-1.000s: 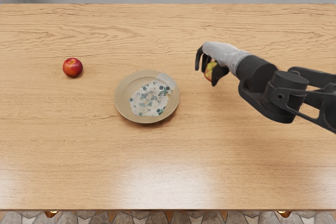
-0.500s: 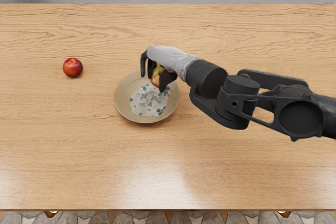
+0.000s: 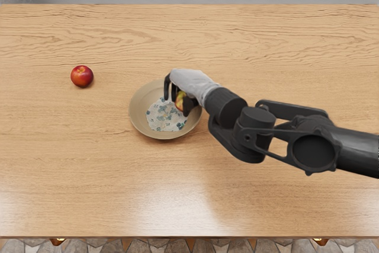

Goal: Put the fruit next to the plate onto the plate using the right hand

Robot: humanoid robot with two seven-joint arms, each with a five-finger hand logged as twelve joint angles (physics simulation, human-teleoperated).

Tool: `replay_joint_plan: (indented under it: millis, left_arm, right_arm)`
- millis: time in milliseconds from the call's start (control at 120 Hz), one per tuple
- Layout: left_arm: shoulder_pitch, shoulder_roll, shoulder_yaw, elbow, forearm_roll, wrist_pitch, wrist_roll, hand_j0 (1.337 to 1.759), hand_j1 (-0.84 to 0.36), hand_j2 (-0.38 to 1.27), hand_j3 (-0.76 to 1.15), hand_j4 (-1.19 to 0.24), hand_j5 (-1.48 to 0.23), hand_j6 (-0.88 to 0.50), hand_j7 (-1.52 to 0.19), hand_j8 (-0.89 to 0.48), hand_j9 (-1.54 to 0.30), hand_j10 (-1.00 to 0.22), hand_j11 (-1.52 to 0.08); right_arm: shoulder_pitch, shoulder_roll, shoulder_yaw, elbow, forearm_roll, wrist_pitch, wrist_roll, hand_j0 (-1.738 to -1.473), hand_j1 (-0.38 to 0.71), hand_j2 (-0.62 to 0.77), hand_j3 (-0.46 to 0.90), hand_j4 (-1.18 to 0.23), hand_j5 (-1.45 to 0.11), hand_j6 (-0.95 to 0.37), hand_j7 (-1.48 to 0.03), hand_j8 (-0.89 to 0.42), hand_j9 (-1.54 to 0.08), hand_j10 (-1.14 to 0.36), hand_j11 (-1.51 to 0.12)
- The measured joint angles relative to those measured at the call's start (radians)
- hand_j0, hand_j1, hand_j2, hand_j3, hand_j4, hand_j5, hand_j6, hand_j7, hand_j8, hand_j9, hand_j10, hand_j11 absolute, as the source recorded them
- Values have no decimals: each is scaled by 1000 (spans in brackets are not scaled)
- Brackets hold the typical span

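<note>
The right robot hand (image 3: 179,89) has swung leftward off the open counter (image 3: 249,34) — a second ago the plate (image 3: 139,111) lay well to its left, now it sits directly beneath. Over the last half second the robot hand dropped lower — the fruit (image 3: 179,101) in its grasp now hangs close above the plate's patterned middle.

The right hand (image 3: 188,84) had a pale grey shell over its back and black fingers (image 3: 167,87) beyond it. Behind the hand, the arm (image 3: 308,149) was matte dark grey, with a thick cylindrical wrist and round joint housings linked by flat struts.
</note>
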Motion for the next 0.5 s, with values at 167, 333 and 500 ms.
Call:
replay_joint_plan:
  millis: [167,333,500]
  left_arm:
    - [-1,0,0,0,0,0,0,1658,325,4,0,-21,-27,-21,-27,-21,-27,-21,-27]
    - [0,0,0,0,0,0,0,1658,325,4,0,-21,-27,-21,-27,-21,-27,-21,-27]
    - [-1,0,0,0,0,0,0,1658,325,4,0,-21,-27,-21,-27,-21,-27,-21,-27]
  right_arm:
    - [-5,23,-4,-26,-1,-2,0,-1657,312,458,0,-697,-1009,-728,-950,-422,-962,-472,-952]
    - [-4,48,-2,-64,3,-8,0,-1658,-24,210,0,-338,-489,-354,-460,-213,-467,-236,-462]
    - [6,47,47,-41,77,-4,0,-1658,-206,94,0,-150,-216,-158,-204,-95,-206,-105,-204]
